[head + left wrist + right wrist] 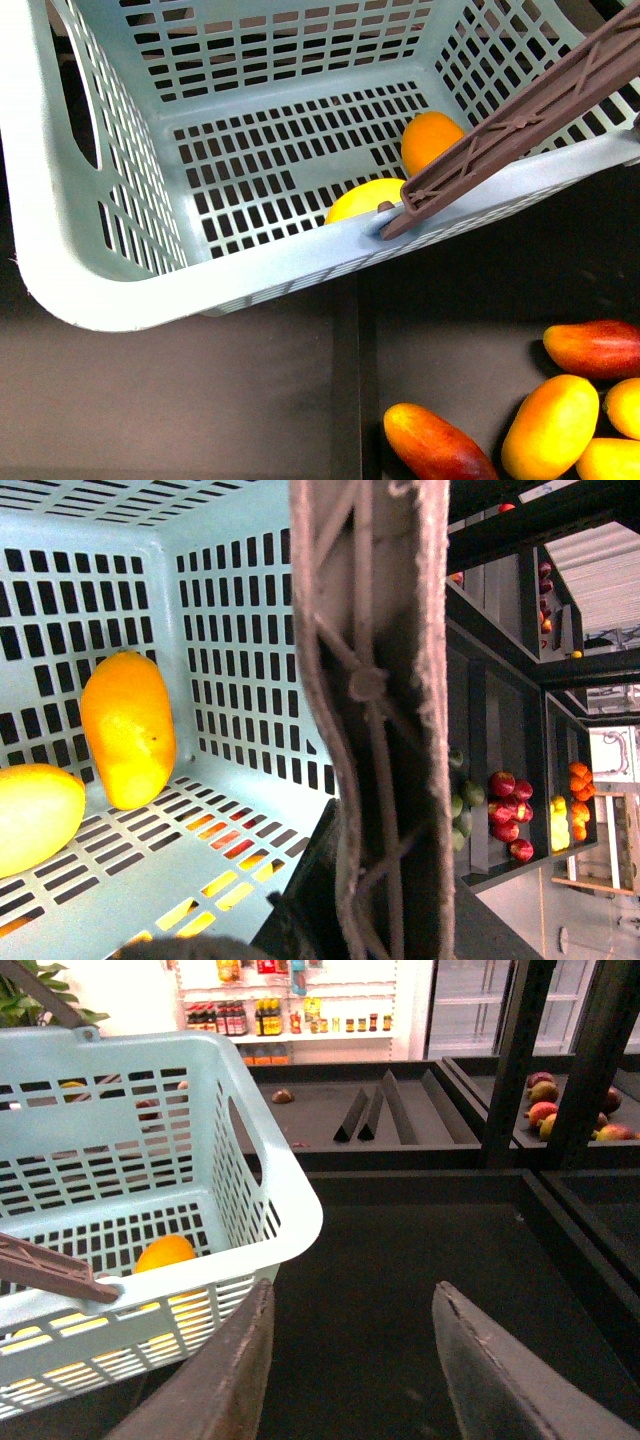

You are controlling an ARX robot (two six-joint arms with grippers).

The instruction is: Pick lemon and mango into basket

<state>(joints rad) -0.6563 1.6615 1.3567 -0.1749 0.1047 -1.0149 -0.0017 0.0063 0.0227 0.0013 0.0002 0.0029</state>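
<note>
The light teal basket (120,290) fills the upper front view, lifted above the dark display shelf. Inside it lie the plain-yellow lemon (365,200) and an orange-yellow mango (430,140). The brown handle (520,115) slants across its right rim. In the left wrist view the handle (370,680) runs through my left gripper (345,910), which is shut on it; the mango (128,730) and lemon (35,815) rest on the slotted floor. My right gripper (352,1290) is open and empty, beside the basket's corner (285,1190), over a dark tray.
Several loose mangoes (550,425) lie in the dark bin at the lower right, two reddish (435,445). A black divider (345,380) separates the bins. Black posts (515,1060) and wedge dividers (370,1110) stand behind. Shelves of fruit (510,810) show beyond the handle.
</note>
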